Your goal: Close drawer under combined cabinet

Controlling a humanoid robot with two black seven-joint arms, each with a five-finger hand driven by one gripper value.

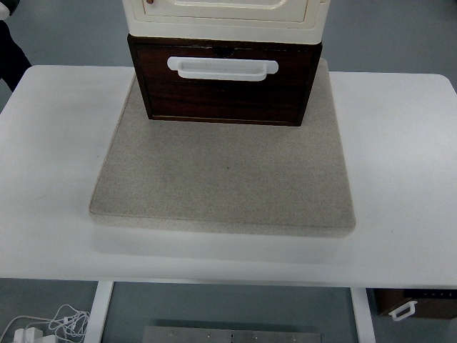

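Dark wood drawer [225, 89] with white handle [222, 68] at 12 o'clock under cream cabinet [223, 16], on grey mat [225, 182]; no fingers visible, state unknown.

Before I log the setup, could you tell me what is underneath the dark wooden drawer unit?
The drawer unit stands on a beige mat, which lies on the white table. The mat under its base is covered.

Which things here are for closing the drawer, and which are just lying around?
For the job:
dark brown wooden drawer
its white plastic handle
cream cabinet sitting on top

Just lying about:
grey square mat
white table
white cables on the floor
another brown box with a white handle on the floor

No robot hands show.
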